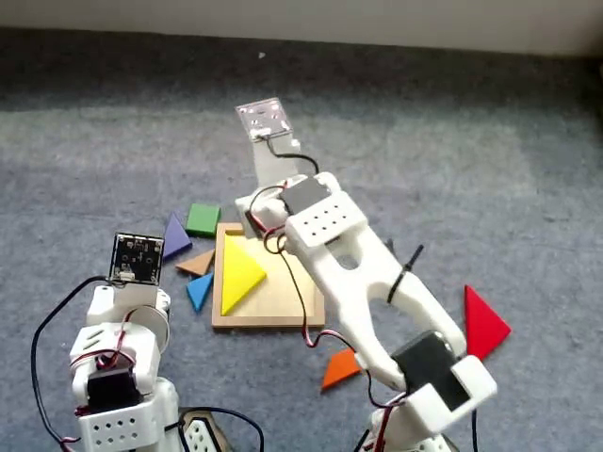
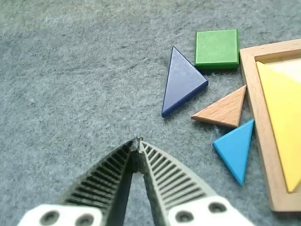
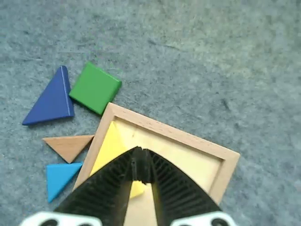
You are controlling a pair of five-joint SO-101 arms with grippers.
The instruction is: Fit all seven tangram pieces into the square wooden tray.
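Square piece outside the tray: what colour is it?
The square piece is green, clearest in the left wrist view.

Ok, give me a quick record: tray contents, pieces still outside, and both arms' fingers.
in tray: yellow triangle, lying in the wooden tray
left of tray: green square, dark blue triangle, wood-coloured triangle, light blue triangle
right of tray: orange parallelogram, red triangle
left fingers: shut, over the carpet
right fingers: shut, over the tray
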